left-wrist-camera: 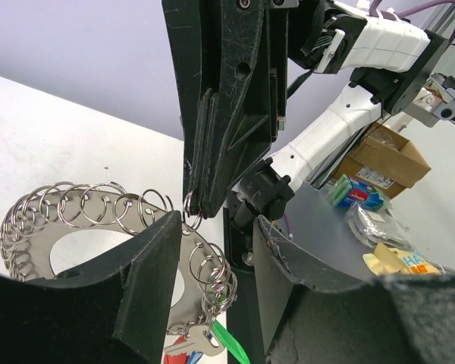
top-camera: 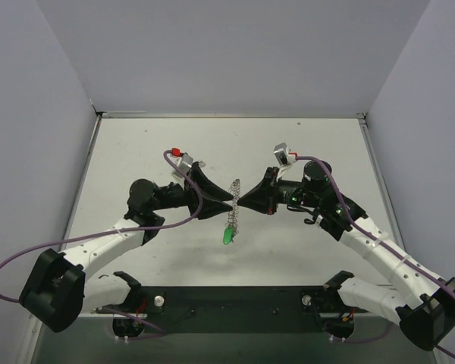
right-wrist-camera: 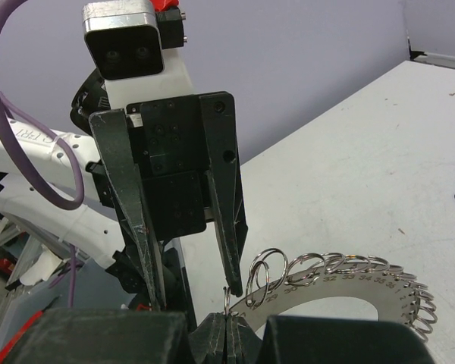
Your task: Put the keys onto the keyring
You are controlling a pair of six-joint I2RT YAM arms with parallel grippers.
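**A white table, and clutter off to the side**

We see a white table (top-camera: 152, 148) enclosed by pale grey walls (top-camera: 235, 53). In the left wrist view, a brown cardboard box (left-wrist-camera: 384, 155) sits behind a small blue-green carton (left-wrist-camera: 354, 191), near clear plastic bags (left-wrist-camera: 375, 224) and a yellow packet (left-wrist-camera: 398, 262).

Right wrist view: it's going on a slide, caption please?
Shut right gripper pinches a rim loop of the keyring, facing the left gripper, fingers parted.

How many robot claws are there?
2. The left claw is on the left of the keyring, jaws apart. The right claw is on its right, pinched shut on the keyring's edge. None seem hidden.
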